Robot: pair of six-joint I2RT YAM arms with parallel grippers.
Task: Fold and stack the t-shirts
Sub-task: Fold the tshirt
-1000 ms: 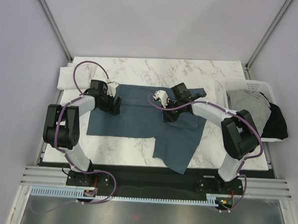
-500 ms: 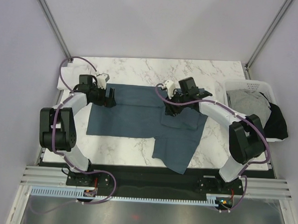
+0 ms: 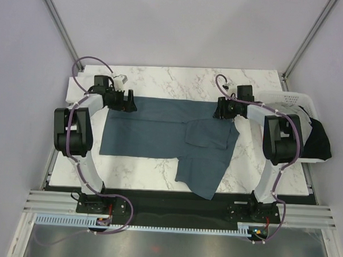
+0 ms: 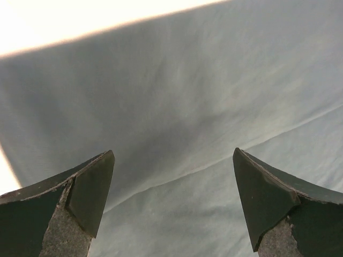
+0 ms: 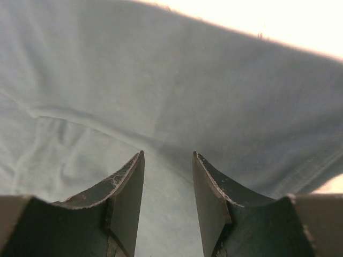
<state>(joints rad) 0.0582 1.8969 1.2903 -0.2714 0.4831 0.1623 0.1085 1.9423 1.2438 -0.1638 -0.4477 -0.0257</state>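
Overhead view of a marble table [image 3: 180, 77] with a dark slate-blue t-shirt [image 3: 154, 130] spread flat across its middle, one long edge running along the far side. A smaller flap of the same cloth lies doubled over the body toward 3 o'clock, and a loose tail trails off toward 5 o'clock, reaching the near edge of the table. The left gripper [image 3: 128, 101] sits low at the shirt's 10 o'clock corner; its wrist view shows the fingers spread as wide as they go, with only flat cloth below and nothing between them. The right gripper [image 3: 220, 108] sits at the 2 o'clock corner, its jaws partly apart and likewise holding nothing. Both hands stand at opposite far corners, probably so the far edge can be pinched at both ends and kept straight for a fold. At 3 o'clock of the table a white slatted basket [image 3: 288, 95] holds more laundry, with a black t-shirt [image 3: 320, 142] draped over its rim, apparently awaiting its turn.
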